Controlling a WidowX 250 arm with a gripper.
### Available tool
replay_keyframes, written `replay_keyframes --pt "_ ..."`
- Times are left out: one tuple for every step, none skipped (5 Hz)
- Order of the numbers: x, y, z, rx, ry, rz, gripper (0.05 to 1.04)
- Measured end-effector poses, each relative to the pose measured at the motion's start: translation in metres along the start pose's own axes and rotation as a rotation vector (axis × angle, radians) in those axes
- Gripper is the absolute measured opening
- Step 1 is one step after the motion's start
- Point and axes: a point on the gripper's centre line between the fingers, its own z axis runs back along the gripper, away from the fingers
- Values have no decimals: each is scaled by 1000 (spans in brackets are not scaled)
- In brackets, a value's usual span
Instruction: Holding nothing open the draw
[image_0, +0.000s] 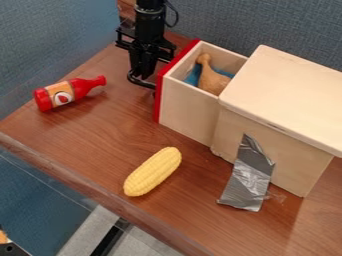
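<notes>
The black gripper (148, 82) hangs down close by the red front of the drawer (187, 107), which stands out from the wooden box (287, 90) and holds a toy drumstick (212, 82) on something blue (193, 76). On the brown surface (87, 145), a red bottle (61, 95) lies at left and an ear of corn (153, 171) nearer the front edge, while silver tape (248, 180) runs from the box's side onto the surface.

A drumstick (212, 80) lies in the drawer (186, 111), bottle (65, 93) left, corn (153, 171) before.

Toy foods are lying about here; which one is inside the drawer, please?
The brown drumstick is inside the drawer; the corn and red bottle lie on the table.
</notes>
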Motion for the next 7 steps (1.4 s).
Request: replay_keyframes --pt "-2 5 0 0 10 22 388" --pt "-2 8 2 3 10 29 695" --pt "-2 7 2 -1 10 16 967" --pt "-5 8 7 -17 23 -4 1005" --pt "-11 18 34 -32 -9 0 1001" --pt "-25 31 61 -35 -50 0 1001" --pt "-36 35 81 -30 -92 -19 1001"
